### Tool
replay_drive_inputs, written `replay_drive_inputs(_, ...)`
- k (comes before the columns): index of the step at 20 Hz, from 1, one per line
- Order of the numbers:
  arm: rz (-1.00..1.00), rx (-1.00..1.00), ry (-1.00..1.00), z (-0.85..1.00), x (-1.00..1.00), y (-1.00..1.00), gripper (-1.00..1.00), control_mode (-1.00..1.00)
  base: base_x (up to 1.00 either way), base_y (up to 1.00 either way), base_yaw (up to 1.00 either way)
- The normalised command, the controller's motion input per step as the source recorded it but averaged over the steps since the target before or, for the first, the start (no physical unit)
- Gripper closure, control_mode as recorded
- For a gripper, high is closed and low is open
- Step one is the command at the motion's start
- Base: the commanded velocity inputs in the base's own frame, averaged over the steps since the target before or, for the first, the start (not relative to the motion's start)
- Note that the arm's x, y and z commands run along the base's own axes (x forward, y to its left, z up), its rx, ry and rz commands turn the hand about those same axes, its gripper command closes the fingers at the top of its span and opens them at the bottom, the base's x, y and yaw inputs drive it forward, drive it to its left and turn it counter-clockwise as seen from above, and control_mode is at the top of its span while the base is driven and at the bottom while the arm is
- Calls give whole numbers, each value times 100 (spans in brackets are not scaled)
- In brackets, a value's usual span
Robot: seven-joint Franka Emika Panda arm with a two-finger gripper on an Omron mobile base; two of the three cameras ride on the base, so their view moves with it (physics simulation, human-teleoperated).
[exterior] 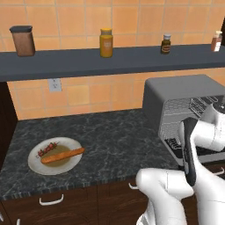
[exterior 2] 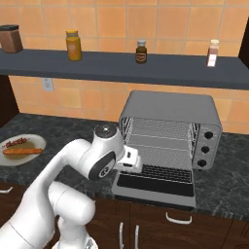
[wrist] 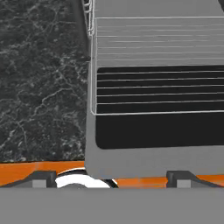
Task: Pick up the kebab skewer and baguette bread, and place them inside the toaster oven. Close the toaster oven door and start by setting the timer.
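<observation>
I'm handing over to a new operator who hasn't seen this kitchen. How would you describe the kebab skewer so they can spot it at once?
Look at the dark marble counter, left of the toaster oven, for the round pale plate. Two things lie on it side by side. The kebab skewer is the shorter stick with small dark-red chunks, behind the longer, smooth orange-brown baguette bread.

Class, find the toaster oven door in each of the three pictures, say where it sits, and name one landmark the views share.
Left base view: toaster oven door at right edge, folded down, mostly behind the arm.
Right base view: lower centre-right, lying open and flat before the toaster oven.
Hand view: centre and right, its dark glass pane seen from above.
Shared landmark: the dark marbled counter.
</observation>
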Motion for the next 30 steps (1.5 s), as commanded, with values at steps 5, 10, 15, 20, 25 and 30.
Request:
replay_drive_inputs(5, -6, -2, -24, 24, -22, 100, -100, -100, 0, 0, 0)
replay_drive_inputs(10, -4, 0, -15, 30, 1, 100, -100, -100, 0, 0, 0)
replay_drive_inputs(15, -6, 0, -5, 1, -1, 100, -100, -100, 0, 0, 0)
replay_drive_inputs(20, 4, 0, 0, -3, 0, 100, -100, -100, 0, 0, 0)
replay_drive_inputs(25, 22, -1, 0, -7, 0, 100, -100, -100, 0, 0, 0)
replay_drive_inputs(30, 43, -16, 10, -2, 8, 97, -100, -100, 0, 0, 0)
